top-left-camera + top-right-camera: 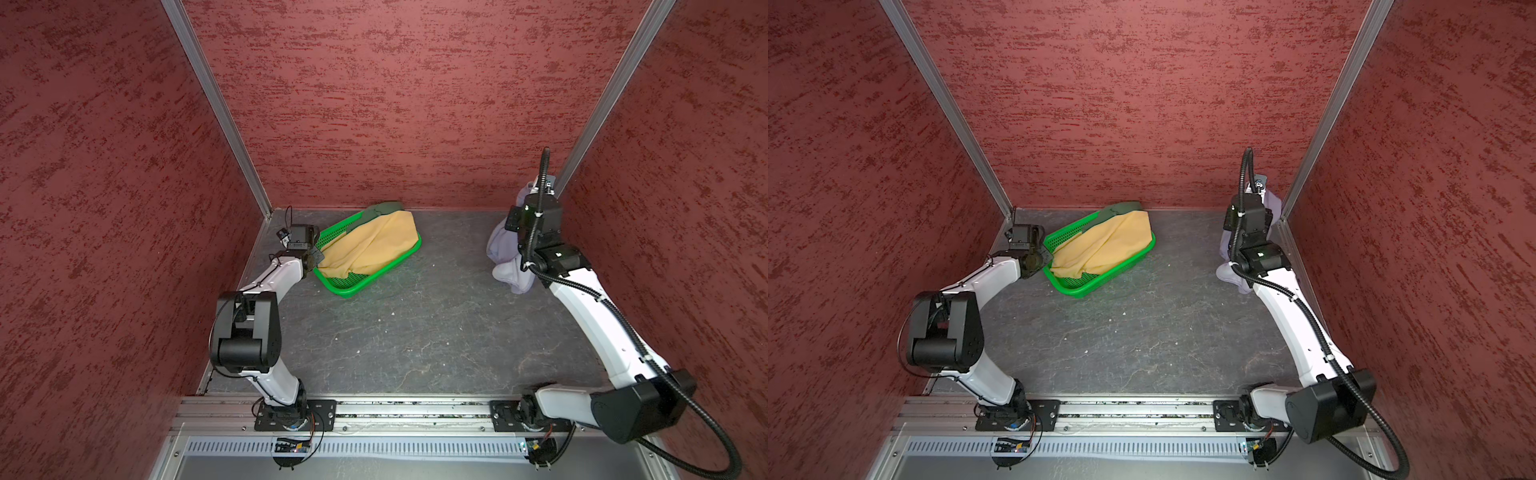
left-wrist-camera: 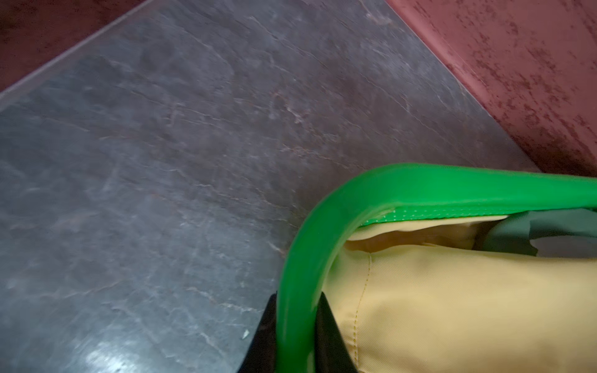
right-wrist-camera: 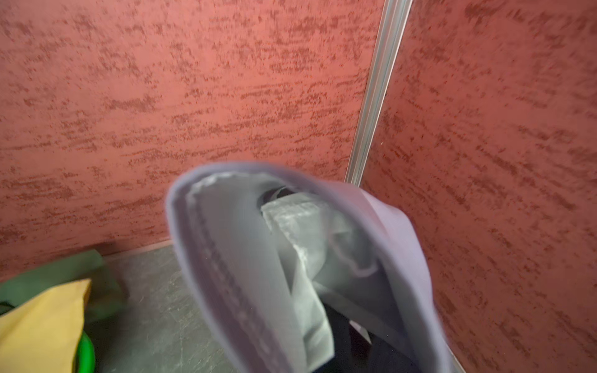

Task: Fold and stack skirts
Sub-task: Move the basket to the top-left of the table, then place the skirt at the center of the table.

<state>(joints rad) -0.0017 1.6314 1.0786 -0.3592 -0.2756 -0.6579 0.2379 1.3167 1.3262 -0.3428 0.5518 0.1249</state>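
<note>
Lavender skirt [image 1: 503,249]: off to the right-arm side of the basket [image 1: 344,292] and well apart from it. It is bunched and hangs from the right gripper [image 3: 284,202]. Contact between its lower end and the table [image 1: 415,332] cannot be told.
Yellow skirt [image 1: 374,245]: inside the basket, crumpled. It covers most of the floor and drapes up to the rim on the side away from the left arm.
Dark green skirt [image 1: 384,208]: partly under the yellow skirt. It spills over the basket's far end toward the back wall [image 1: 415,104].
Basket: bright green perforated plastic, set at a slant on the table, close to the back wall.
Left gripper [image 2: 296,306]: at the basket corner nearest the left arm. One black finger [image 2: 328,323] is inside the rim against the yellow skirt, the other outside; they are clamped on the rim.
Right gripper: raised, far from the basket. Its fingers are pinched together on a fold of the lavender skirt, which wraps over them; the right wrist view is blurred.
Table: dark grey, stone-patterned, bare between the basket and the lavender skirt.
</note>
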